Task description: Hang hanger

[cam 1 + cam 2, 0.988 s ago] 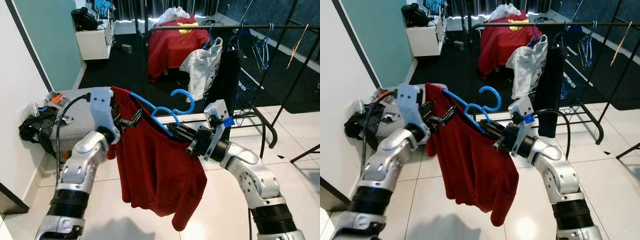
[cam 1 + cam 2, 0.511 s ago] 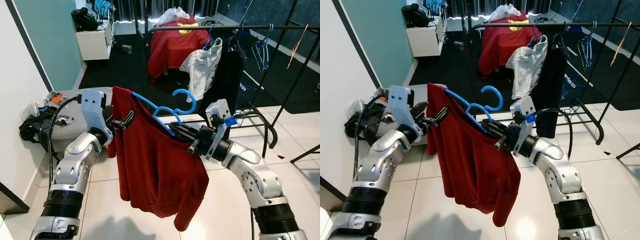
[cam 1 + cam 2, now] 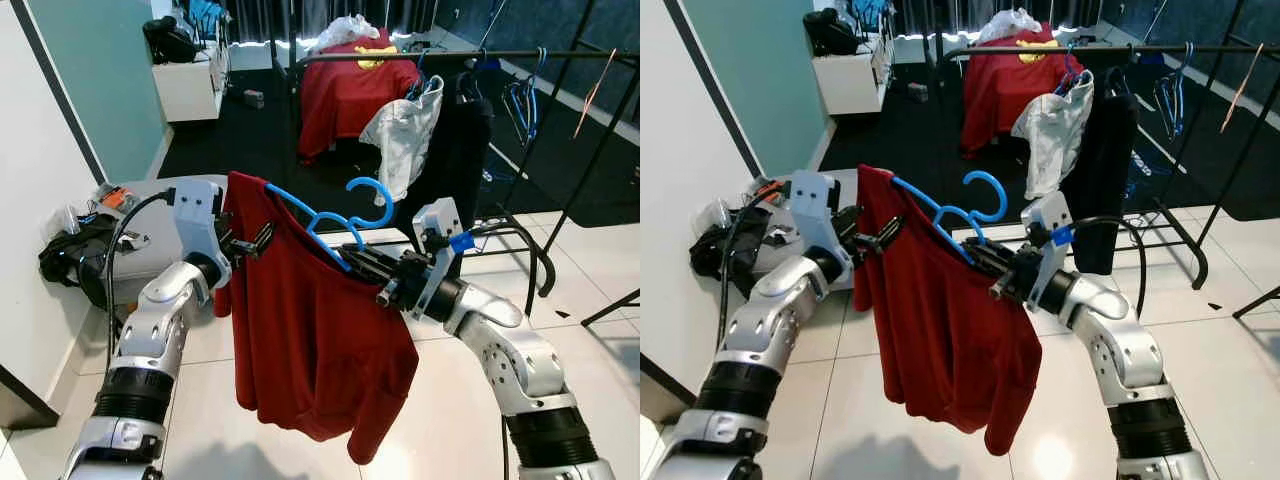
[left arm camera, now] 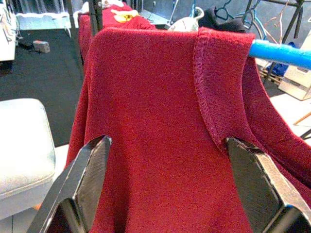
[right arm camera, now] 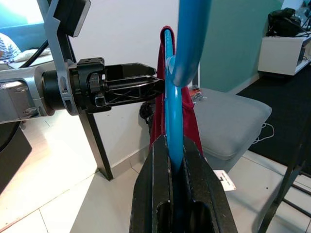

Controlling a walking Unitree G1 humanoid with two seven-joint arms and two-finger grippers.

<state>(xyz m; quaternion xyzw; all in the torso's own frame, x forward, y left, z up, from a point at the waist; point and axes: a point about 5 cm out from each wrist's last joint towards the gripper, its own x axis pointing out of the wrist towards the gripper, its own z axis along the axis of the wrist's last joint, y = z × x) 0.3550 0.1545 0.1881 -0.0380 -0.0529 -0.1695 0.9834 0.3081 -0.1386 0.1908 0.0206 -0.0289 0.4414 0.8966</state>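
Note:
A blue hanger (image 3: 368, 203) carries a dark red shirt (image 3: 310, 330) that hangs down between my arms. My right gripper (image 3: 352, 260) is shut on the hanger's arm just below the hook; the right wrist view has the blue hanger (image 5: 173, 111) clamped between the black fingers (image 5: 155, 194). My left gripper (image 3: 255, 242) is open at the shirt's left shoulder. In the left wrist view the fingers (image 4: 87, 179) stand wide apart with the red shirt (image 4: 155, 121) just beyond them. The clothes rail (image 3: 450, 55) runs across the back, well beyond the hanger.
Behind the rail lies a red shirt; on the rail hang a white garment (image 3: 405, 130), a dark garment (image 3: 455, 150) and blue hangers (image 3: 522, 100). A grey stool (image 3: 140, 240) and a black bag (image 3: 70, 255) lie at the left by the white wall. The rack's black legs (image 3: 520, 250) stand at the right.
My left gripper drew back to the left half a second ago and has returned close to the shirt's shoulder. The right gripper holds the hanger almost where it was.

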